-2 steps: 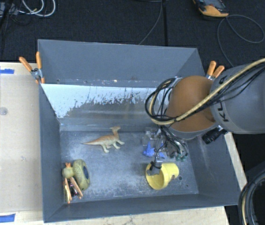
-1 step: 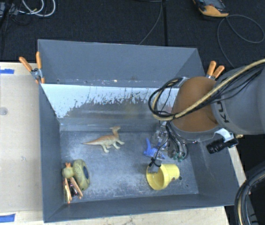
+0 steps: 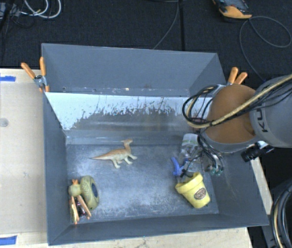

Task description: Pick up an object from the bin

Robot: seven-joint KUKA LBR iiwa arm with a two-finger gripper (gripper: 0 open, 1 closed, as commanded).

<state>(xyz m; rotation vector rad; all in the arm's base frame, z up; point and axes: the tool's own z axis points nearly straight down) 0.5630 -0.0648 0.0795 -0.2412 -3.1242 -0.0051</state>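
Note:
My gripper [image 3: 191, 153] is low in the bin's right part, just above a yellow cup [image 3: 193, 191] that lies tipped on its side with a round label facing out. A small blue piece [image 3: 177, 167] sits at the gripper's left edge, touching the cup's rim; whether it is held I cannot tell. A tan toy dinosaur [image 3: 117, 154] stands in the middle of the bin floor, well to the left of the gripper.
An olive-green ring-shaped thing with orange sticks beside it [image 3: 84, 194] lies in the front left corner. The arm with its orange cover and looped cables comes in over the right wall.

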